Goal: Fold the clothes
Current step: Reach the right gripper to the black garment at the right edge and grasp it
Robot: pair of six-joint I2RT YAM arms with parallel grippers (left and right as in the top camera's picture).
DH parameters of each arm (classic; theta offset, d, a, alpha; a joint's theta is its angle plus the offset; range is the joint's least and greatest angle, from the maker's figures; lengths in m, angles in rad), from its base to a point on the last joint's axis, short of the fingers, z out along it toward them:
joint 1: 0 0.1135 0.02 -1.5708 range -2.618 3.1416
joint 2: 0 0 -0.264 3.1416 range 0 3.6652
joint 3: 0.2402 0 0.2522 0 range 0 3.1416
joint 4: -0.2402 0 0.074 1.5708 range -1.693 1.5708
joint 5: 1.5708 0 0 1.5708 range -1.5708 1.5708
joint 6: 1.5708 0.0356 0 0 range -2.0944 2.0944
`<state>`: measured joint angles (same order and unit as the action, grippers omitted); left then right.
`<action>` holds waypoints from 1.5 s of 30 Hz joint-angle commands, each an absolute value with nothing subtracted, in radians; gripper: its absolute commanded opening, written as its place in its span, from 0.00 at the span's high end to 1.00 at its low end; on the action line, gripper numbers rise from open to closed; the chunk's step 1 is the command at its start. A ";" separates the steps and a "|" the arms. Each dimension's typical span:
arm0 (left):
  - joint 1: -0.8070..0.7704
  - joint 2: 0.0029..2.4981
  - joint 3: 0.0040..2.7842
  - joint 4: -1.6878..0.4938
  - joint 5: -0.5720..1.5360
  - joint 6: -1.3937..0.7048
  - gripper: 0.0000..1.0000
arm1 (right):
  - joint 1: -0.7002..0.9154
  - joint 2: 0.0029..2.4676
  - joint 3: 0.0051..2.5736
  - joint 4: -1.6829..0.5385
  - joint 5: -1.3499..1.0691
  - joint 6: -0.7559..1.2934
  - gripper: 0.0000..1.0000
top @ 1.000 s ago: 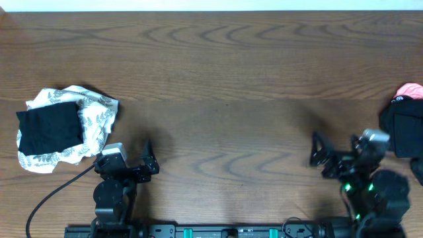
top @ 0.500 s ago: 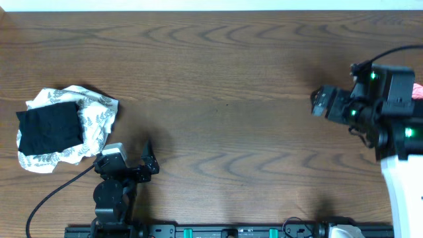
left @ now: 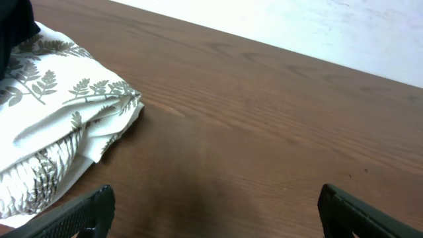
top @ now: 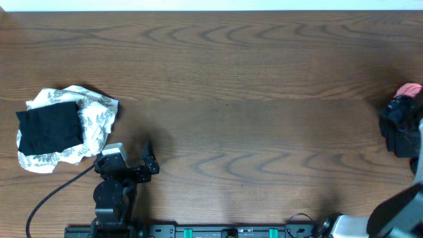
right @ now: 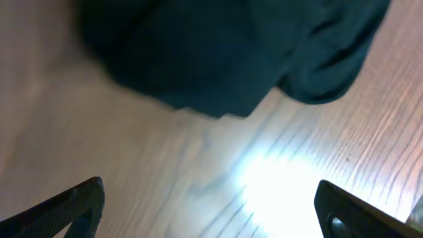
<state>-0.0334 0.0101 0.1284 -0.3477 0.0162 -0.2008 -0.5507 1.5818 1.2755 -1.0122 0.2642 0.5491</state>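
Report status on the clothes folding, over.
Left claw open, empty. Right claw open by black pile. Leaf-print piece crumpled, left side. Nothing blocking.

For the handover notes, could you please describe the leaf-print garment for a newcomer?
On the wooden table, look to the left edge. The leaf-print garment lies crumpled there, with a flat black piece on it. Its white cloth with grey leaves sets it apart from the black-and-pink pile at the right edge.
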 commanded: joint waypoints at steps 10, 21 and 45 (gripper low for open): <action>-0.029 0.004 0.107 -0.353 0.015 -0.180 0.02 | -0.660 1.831 1.292 -0.825 0.239 0.589 0.01; -0.029 0.004 0.107 -0.353 0.016 -0.180 0.02 | -0.655 1.935 1.292 -0.747 0.164 0.499 0.17; -0.029 0.004 0.107 -0.353 0.015 -0.180 0.02 | -0.325 1.292 1.294 -0.577 -0.557 0.159 0.99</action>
